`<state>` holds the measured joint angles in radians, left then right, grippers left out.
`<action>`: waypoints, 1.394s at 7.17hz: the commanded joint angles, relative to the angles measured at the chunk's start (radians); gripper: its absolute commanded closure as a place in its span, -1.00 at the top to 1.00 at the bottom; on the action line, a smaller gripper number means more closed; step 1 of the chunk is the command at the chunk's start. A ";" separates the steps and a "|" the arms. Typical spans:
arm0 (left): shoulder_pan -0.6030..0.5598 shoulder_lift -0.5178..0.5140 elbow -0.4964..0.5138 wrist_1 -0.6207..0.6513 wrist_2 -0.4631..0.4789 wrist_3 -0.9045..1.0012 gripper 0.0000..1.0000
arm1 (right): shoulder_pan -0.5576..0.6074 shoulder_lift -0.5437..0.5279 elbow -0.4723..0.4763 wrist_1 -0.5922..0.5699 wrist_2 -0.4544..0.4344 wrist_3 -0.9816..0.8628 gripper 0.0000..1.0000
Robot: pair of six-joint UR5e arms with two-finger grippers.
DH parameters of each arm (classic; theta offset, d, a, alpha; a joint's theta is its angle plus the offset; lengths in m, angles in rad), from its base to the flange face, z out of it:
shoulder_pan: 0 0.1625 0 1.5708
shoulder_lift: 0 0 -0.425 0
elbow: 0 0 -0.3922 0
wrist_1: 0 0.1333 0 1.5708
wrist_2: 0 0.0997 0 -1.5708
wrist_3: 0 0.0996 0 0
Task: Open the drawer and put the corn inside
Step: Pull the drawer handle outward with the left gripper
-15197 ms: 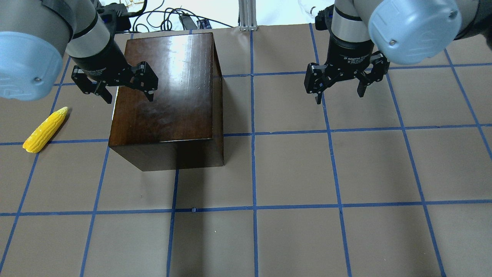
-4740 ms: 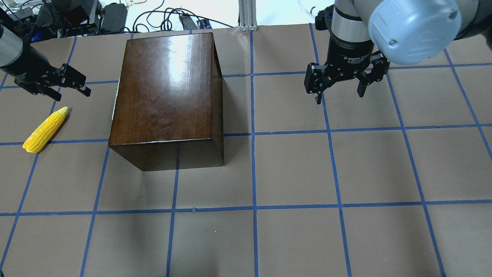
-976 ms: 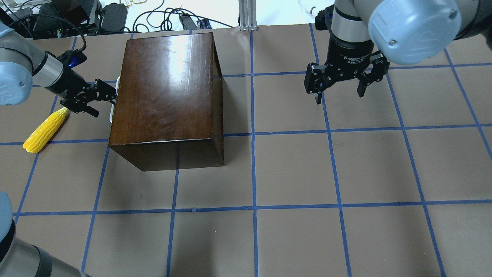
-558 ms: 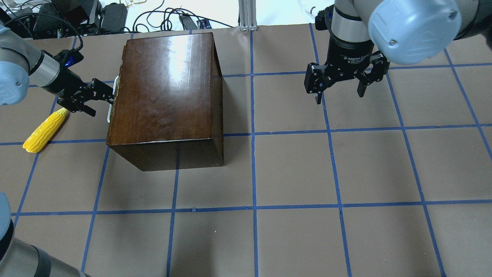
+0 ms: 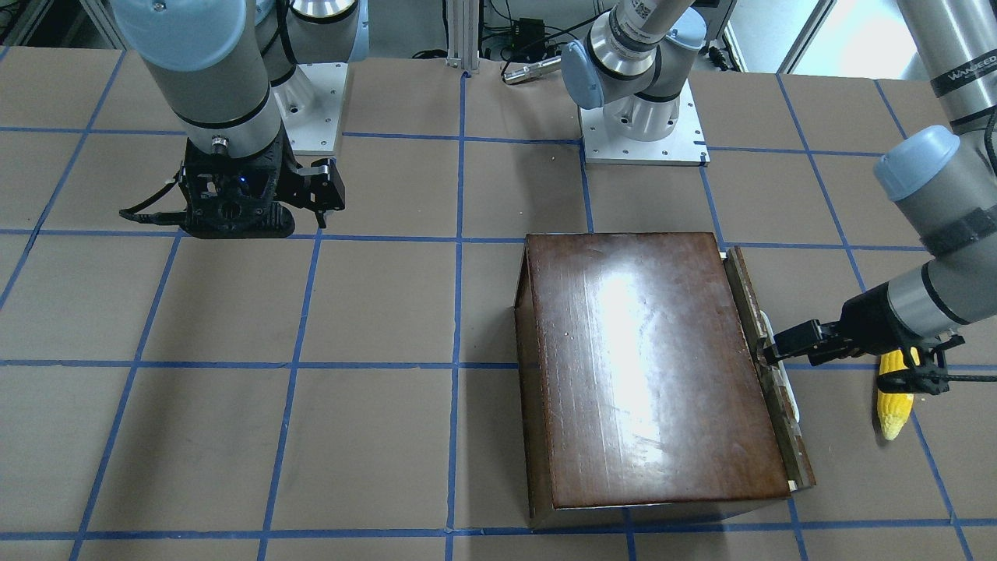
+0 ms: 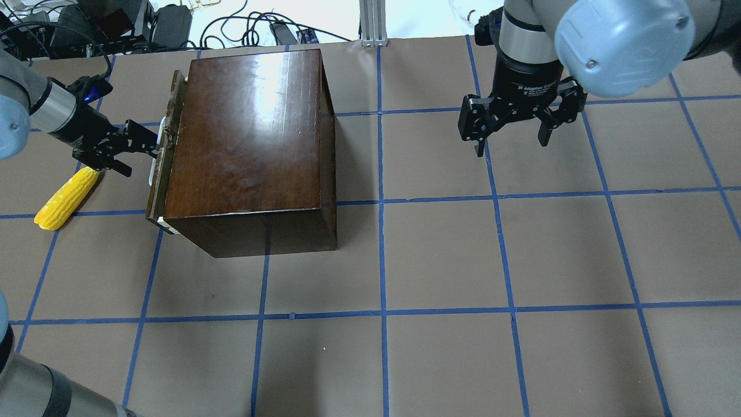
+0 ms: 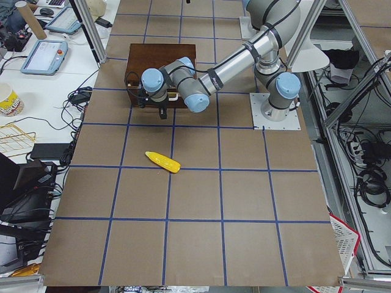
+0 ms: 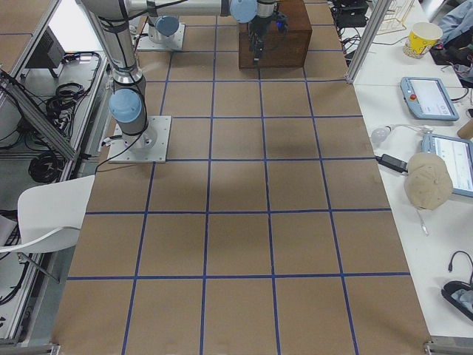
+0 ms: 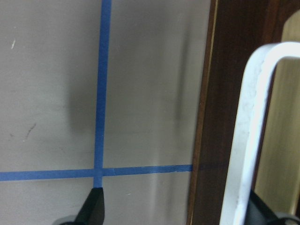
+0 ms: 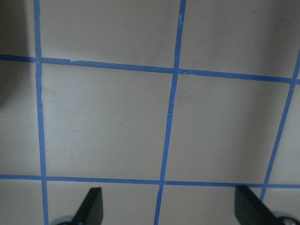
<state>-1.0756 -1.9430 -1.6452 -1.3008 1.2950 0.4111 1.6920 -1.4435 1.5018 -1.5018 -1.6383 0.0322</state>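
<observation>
The glossy dark-brown box stands on the table's left half. Its drawer is slid out a little to the left, so the dark front panel stands off the box. My left gripper is open at the drawer's white handle. One finger sits at the handle, which shows large in the left wrist view beside pale wood. The yellow corn lies on the table left of the drawer, just beside my left gripper. My right gripper is open and empty above bare table at the right.
Cables and electronics lie beyond the table's far edge, next to an aluminium post. The arm bases stand at the robot's side of the table. Blue tape lines cross the brown surface.
My left gripper has moved left at the handle and the drawer front has come out of the box a little. The corn and my right arm have not moved.
</observation>
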 commanded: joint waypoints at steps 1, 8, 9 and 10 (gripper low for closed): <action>0.019 -0.001 0.002 0.000 0.001 0.017 1.00 | 0.000 0.000 0.000 0.000 0.000 0.000 1.00; 0.063 -0.007 0.021 -0.002 0.044 0.104 1.00 | 0.000 0.000 0.000 0.000 0.000 0.000 1.00; 0.065 -0.007 0.025 -0.002 0.044 0.106 1.00 | 0.000 0.000 0.000 0.000 0.000 0.000 1.00; 0.066 -0.010 0.036 -0.002 0.050 0.106 1.00 | 0.000 0.000 0.000 0.000 0.000 0.000 1.00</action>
<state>-1.0122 -1.9508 -1.6186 -1.3023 1.3406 0.5131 1.6920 -1.4435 1.5018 -1.5017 -1.6383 0.0322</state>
